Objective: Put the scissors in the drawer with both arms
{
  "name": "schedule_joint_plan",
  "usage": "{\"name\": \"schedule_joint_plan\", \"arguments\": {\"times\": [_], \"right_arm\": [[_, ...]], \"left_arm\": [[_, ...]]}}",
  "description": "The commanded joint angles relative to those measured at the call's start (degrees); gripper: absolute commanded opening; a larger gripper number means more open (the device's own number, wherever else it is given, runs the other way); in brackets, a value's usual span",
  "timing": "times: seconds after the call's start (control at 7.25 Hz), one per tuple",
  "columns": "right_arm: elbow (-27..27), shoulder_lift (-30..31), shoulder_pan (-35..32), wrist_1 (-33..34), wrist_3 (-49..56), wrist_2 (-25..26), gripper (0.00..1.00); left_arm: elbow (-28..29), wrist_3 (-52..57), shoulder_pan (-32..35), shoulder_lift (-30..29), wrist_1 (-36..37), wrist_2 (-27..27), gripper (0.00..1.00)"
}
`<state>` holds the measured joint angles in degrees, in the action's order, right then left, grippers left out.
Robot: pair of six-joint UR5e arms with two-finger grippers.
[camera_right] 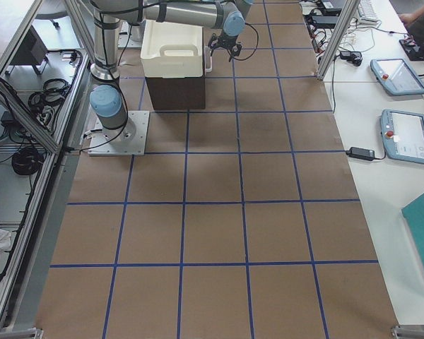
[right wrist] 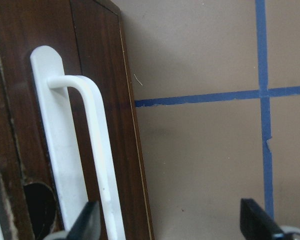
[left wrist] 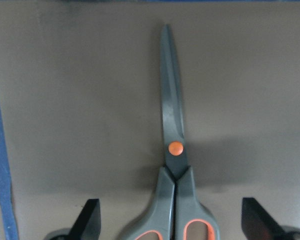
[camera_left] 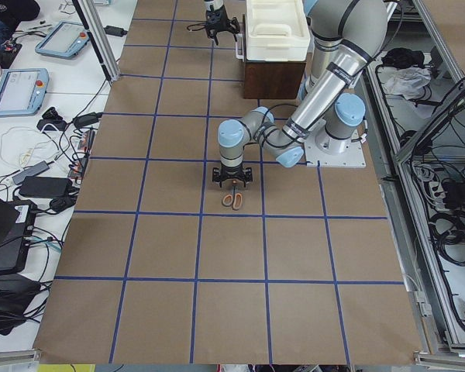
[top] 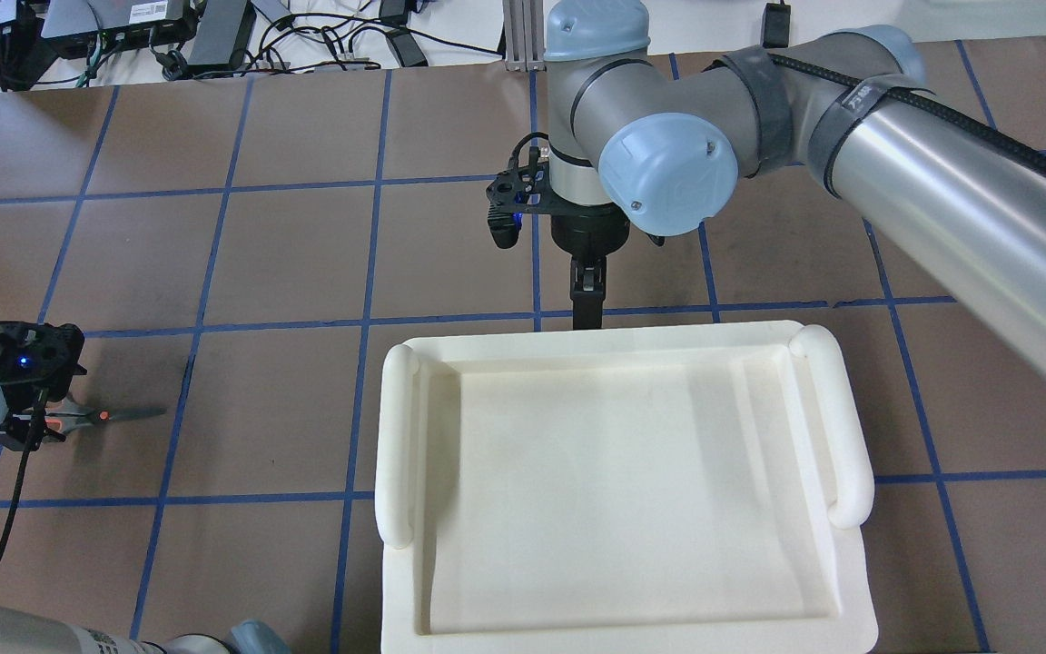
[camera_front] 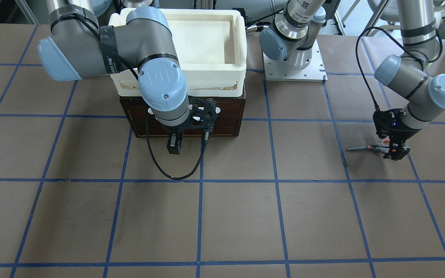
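The scissors (camera_front: 365,148) lie flat on the brown table, blades closed, also seen in the overhead view (top: 114,415) and the left wrist view (left wrist: 172,125). My left gripper (camera_front: 395,151) is open and low over the orange-lined handles, one finger on each side (left wrist: 172,220). The dark brown drawer (camera_front: 226,116) is closed under a white tray. My right gripper (camera_front: 174,147) is open just in front of the drawer. In the right wrist view (right wrist: 172,225) the white bar handle (right wrist: 97,150) lies beside one finger, not clamped.
A white plastic tray (top: 400,436) sits on top of the drawer cabinet. The left arm's base plate (camera_front: 294,69) stands beside the cabinet. Blue tape lines grid the table. A black cable (camera_front: 176,175) loops down from the right wrist.
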<state>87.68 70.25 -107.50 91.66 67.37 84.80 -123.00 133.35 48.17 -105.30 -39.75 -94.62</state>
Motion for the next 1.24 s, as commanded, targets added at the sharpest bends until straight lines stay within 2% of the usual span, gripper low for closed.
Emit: {"name": "schedule_joint_plan", "arguments": {"times": [0.0, 0.97, 1.1], "right_arm": [[0.39, 0.06, -0.34, -0.16, -0.57, -0.24, 1.0], [2.58, -0.2, -0.34, 0.72, -4.69, -0.33, 1.0], [3.02, -0.64, -0.34, 0.8, -6.45, -0.33, 1.0]], "left_arm": [[-1.8, 2.61, -0.44, -0.35, 2.66, 0.23, 0.98], [-2.16, 3.14, -1.59, -1.75, 2.31, 1.8, 0.93], [-1.9, 3.05, -1.5, -1.67, 2.4, 1.72, 0.81]]}}
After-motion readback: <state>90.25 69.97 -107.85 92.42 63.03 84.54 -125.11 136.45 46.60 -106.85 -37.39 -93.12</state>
